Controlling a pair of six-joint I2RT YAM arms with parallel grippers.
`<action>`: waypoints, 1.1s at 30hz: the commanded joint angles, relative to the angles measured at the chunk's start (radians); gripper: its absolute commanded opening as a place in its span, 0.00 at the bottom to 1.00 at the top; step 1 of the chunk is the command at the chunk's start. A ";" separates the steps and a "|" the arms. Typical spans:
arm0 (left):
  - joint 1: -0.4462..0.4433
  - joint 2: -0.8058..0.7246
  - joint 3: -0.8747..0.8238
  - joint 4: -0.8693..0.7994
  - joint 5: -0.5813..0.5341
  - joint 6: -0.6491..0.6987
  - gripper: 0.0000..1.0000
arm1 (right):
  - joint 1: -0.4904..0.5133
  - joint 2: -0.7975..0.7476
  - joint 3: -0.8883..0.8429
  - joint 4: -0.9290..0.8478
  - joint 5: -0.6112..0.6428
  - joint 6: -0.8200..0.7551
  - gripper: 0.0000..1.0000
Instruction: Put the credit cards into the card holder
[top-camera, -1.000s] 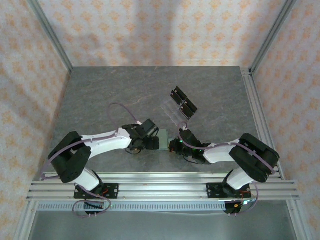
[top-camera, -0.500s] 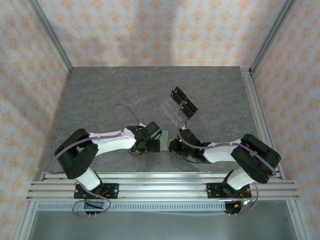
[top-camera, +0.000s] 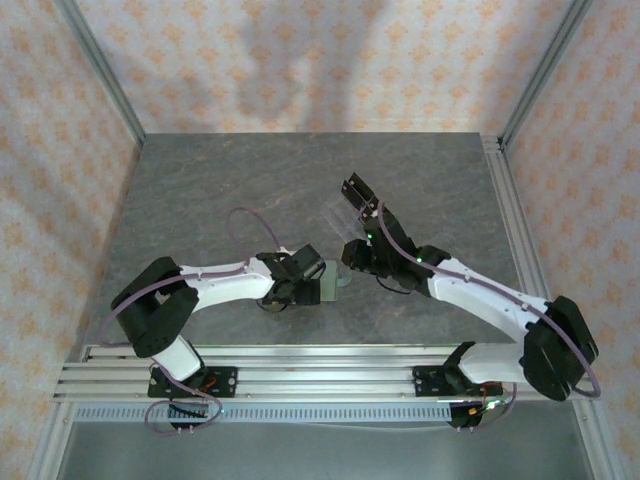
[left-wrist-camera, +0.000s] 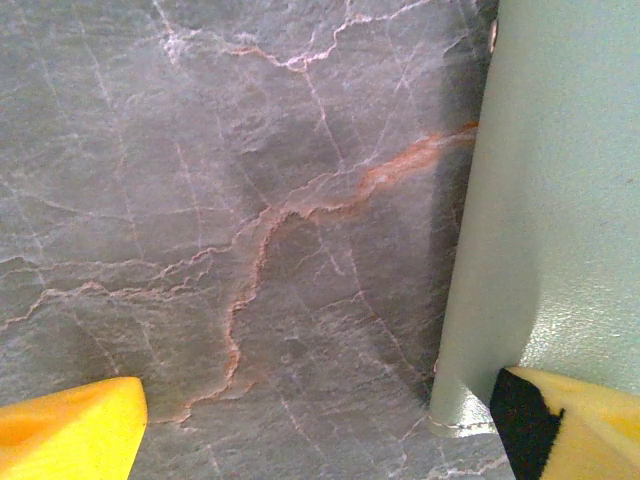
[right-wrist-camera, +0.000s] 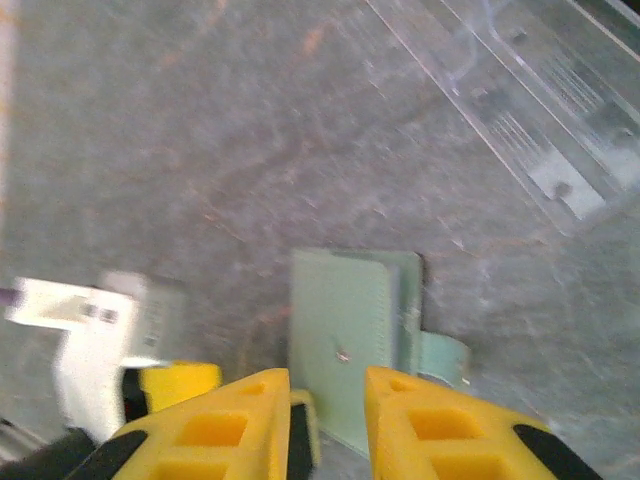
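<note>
The left gripper (left-wrist-camera: 315, 425), jaws apart, seemingly steadies the sage-green card holder (right-wrist-camera: 345, 330) with one finger while the narrowly parted, empty right gripper (right-wrist-camera: 327, 388) hovers above it.

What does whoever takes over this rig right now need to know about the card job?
Left gripper: open, low over the table, one finger at the card holder edge.
Right gripper: jaws slightly parted, nothing between them, raised above the card holder.
Card holder: flat on the table between the two grippers, near the clear rack.
Done: cannot tell whether any of the credit cards are already inside.
Left: locate the credit cards, check the holder's contents, insert whatever remains.
</note>
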 joint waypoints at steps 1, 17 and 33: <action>-0.009 0.039 -0.001 -0.040 -0.023 -0.017 0.92 | -0.001 0.064 0.051 -0.195 0.022 -0.082 0.27; -0.009 0.043 -0.005 -0.031 -0.020 -0.019 0.92 | -0.001 0.237 0.096 -0.155 0.007 -0.091 0.25; -0.007 0.047 -0.005 -0.027 -0.018 -0.019 0.92 | -0.012 0.276 0.099 -0.123 0.004 -0.092 0.13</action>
